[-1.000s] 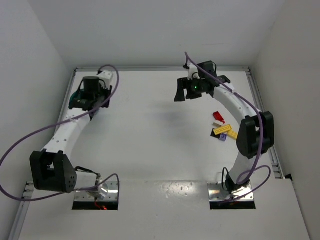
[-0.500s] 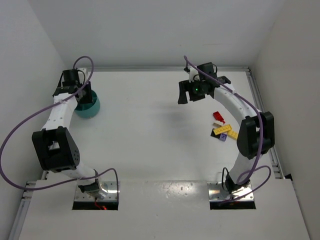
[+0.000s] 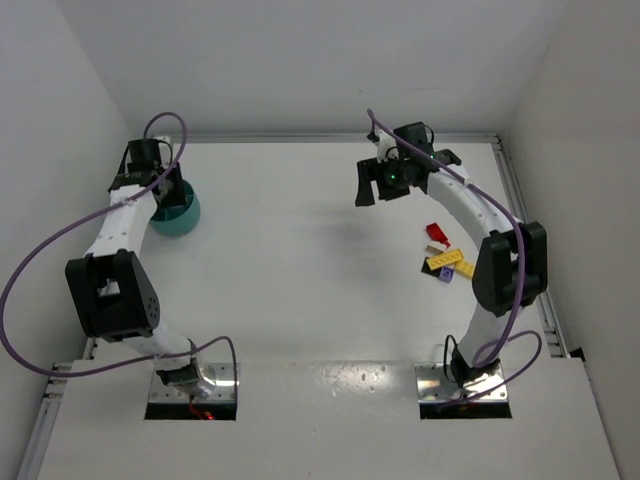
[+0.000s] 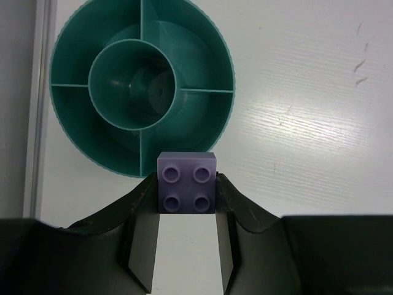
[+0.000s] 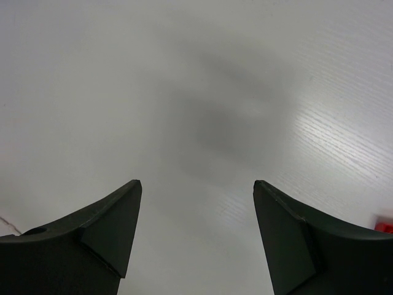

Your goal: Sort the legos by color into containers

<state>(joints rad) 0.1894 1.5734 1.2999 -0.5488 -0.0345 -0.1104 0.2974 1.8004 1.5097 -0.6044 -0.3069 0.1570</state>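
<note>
**Left gripper** (image 4: 187,187): the jaws are closed on one blue-violet brick (image 4: 187,182), pinched by its two sides with the studs facing the wrist camera.

**Teal bowl** (image 4: 228,67): it sits just ahead of the left fingertips. In the wrist view its near rim meets the brick's far edge. You cannot tell how high the brick hangs over it. The bowl has one round centre well and four outer compartments, and no brick lies in any part that shows.

**Right gripper** (image 5: 196,182): the jaws are spread wide with nothing between them, over bare table (image 5: 184,92).

**Loose legos**: these lie behind and to one side of the right jaws, well apart from them.
- red brick (image 3: 434,231)
- tan brick (image 3: 435,247)
- yellow brick (image 3: 452,264)
- dark brick (image 3: 445,276), just beside the yellow

**Progress, by judgement**: the task is barely begun. Your first brick is at the bowl but not yet released. At least four more wait to be fetched, each to its own compartment.
</note>
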